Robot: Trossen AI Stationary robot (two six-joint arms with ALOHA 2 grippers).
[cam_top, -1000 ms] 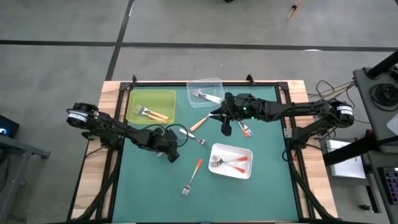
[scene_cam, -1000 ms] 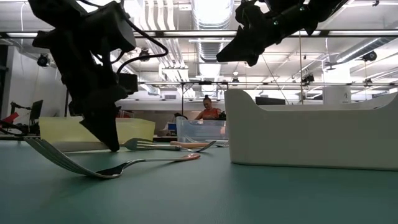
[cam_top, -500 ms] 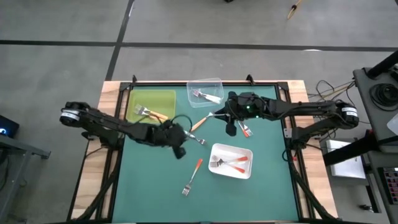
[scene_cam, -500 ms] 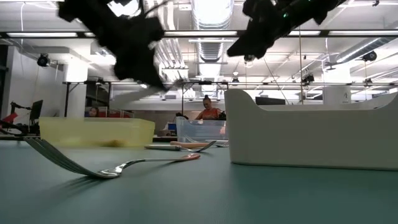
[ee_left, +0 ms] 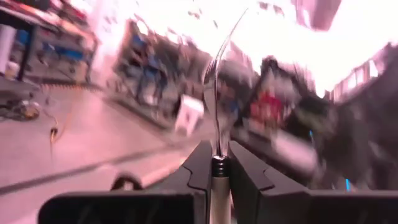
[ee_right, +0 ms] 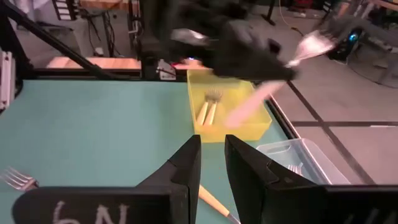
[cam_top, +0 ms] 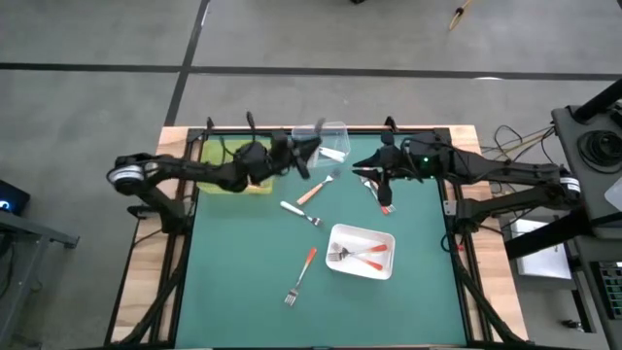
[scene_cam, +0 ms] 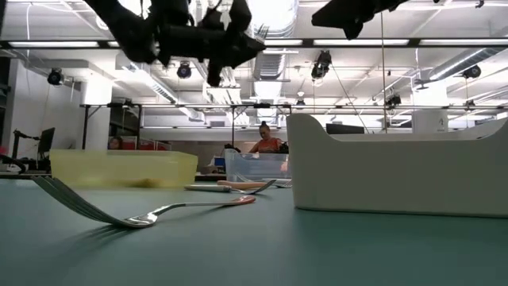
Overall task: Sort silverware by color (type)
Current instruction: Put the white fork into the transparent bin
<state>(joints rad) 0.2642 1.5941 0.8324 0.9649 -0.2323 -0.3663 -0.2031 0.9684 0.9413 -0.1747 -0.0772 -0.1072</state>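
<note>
Left gripper (cam_top: 309,156) sits upper centre of the high view, between the yellow tray (cam_top: 236,167) and the clear tray (cam_top: 326,141). Jaws nearly shut, clamped on the handle of a white-handled fork (ee_left: 214,93); in the left wrist view the head sticks up above the fingertips, so its long axis runs across the gripper's own axis. In the high view that carried fork is too blurred to read its direction exactly, but it overlaps the clear tray's left edge.

Key relation: the clear tray, which already holds at least one fork, lies immediately right of the jaws in the high view, nearly touching. Yellow tray, with two tan-handled forks (cam_top: 231,176), is just left, under the arm. My read: the drop goes right, into the clear tray, with the fork angled to fit inside its walls.

Right gripper (cam_top: 381,185) hangs right of centre, above the mat, fingers narrowly apart and a tan fork handle visible between them in its wrist view. Can't tell whether it touches anything.

Loose forks on the green mat (cam_top: 243,282):
- white-handled fork (cam_top: 299,212), centre, diagonal
- tan fork (cam_top: 313,190) just above it, diagonal
- red-orange fork (cam_top: 300,274), lower centre, near upright diagonal

The white tray (cam_top: 335,264), lower right of centre, holds red-handled forks (cam_top: 364,253). The right arm is nearer to it.
</note>
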